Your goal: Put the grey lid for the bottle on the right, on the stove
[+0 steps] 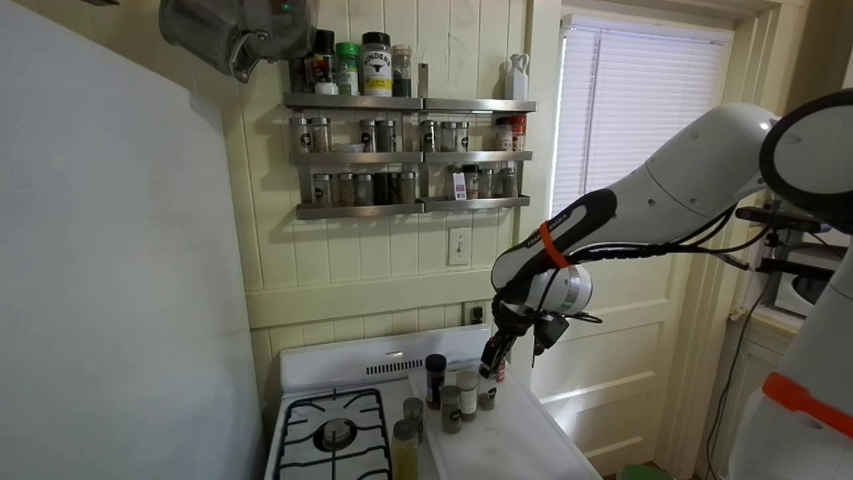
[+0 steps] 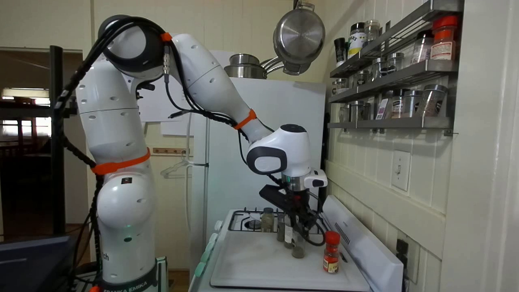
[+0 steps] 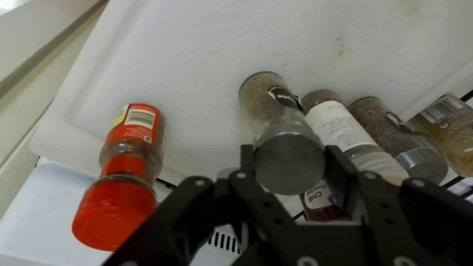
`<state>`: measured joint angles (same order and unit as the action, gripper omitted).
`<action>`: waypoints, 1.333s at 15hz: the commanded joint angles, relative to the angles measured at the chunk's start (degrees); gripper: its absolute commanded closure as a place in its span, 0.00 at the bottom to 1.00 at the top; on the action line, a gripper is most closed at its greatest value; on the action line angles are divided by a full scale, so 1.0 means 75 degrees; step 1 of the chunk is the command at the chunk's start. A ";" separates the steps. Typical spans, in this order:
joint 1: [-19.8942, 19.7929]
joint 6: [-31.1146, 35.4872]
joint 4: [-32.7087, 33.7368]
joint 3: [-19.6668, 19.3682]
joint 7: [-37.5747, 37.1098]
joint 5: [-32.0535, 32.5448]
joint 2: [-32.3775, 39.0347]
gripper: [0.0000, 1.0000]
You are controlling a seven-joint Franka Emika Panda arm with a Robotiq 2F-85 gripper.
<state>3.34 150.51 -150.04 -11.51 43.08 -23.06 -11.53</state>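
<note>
Grey lid (image 3: pixel 290 162) facing up, jar (image 3: pixel 265 107) upright, long axis vertical, fingers (image 3: pixel 337 164) pinching the lid

A: Your wall (image 1: pixel 353 257): cream boards, vertical; white light switch (image 1: pixel 458 246) below three tiers of metal shelves (image 1: pixel 360 159).
B: Your light? Pale, through lowered white blinds (image 1: pixel 643 120) on a panelled door (image 1: pixel 603 350), bright patch low on it.
A: You also have a white fridge (image 2: pixel 263 121), brown floor (image 2: pixel 180 280) showing beside it.
B: Off by the edge, you get a doorway (image 2: pixel 26 178) onto a dark room, bright window (image 2: pixel 42 129) inside.
</note>
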 commanded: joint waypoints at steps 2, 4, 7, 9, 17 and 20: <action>0.0050 0.0243 -0.0050 0.0034 0.0183 -0.0203 0.0059 0.51; 0.0056 0.0249 -0.0066 0.0043 0.0181 -0.0206 0.0021 0.50; 0.0055 0.0258 -0.0079 0.0064 0.0168 -0.0182 -0.0015 0.51; 0.0058 0.0268 -0.0084 0.0080 0.0162 -0.0176 -0.0024 0.51; 0.0050 0.0363 -0.0100 0.0115 0.0121 -0.0131 -0.0034 0.51; 0.0055 0.0365 -0.0103 0.0122 0.0118 -0.0128 -0.0040 0.52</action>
<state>3.34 151.60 -150.04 -10.83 43.08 -23.06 -11.55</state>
